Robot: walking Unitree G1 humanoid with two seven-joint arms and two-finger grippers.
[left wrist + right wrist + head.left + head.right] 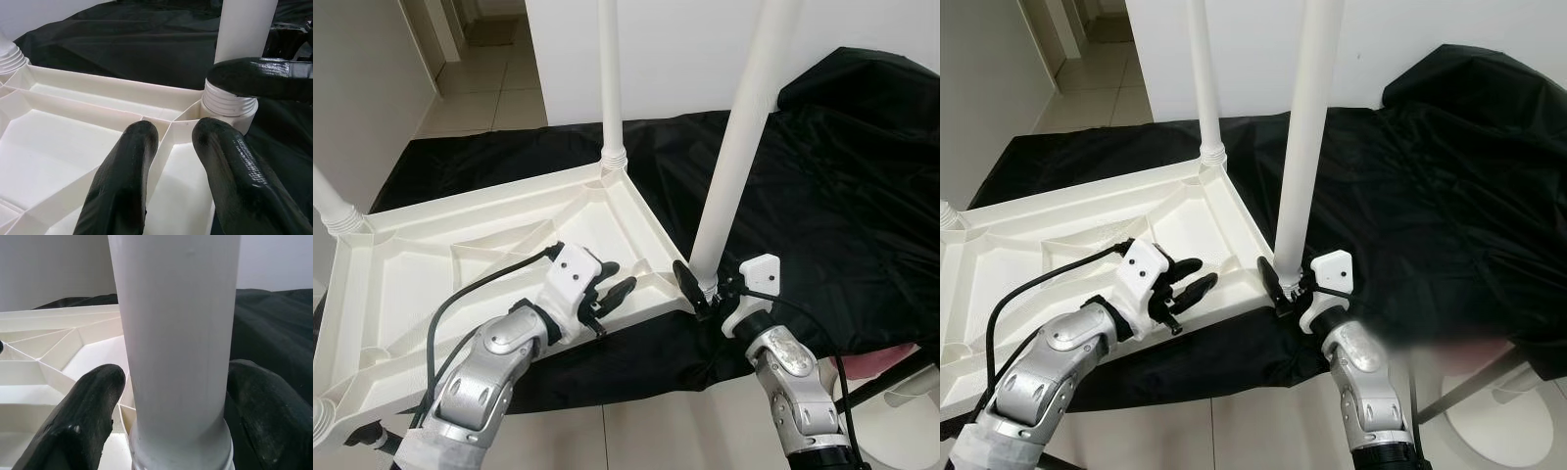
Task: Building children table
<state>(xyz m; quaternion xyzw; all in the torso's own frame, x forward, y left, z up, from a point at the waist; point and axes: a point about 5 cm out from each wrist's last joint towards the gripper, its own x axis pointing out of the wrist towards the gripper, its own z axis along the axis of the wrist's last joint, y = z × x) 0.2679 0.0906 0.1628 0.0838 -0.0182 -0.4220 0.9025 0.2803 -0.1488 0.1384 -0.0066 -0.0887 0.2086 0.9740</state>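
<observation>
— Right end effector?
— Its fingers clasp the base of a white leg, upright in the corner socket.
— Left end effector?
— Narrowly parted, straddling a rib inside the upturned white table, which lies on a black sheet

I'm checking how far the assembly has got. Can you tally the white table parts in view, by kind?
Upside-down tabletop: 1
Legs standing in corner sockets: 4 (far corner, left corner, near-left corner, near corner between the right pincer's fingers)
Total: 5 parts
</observation>
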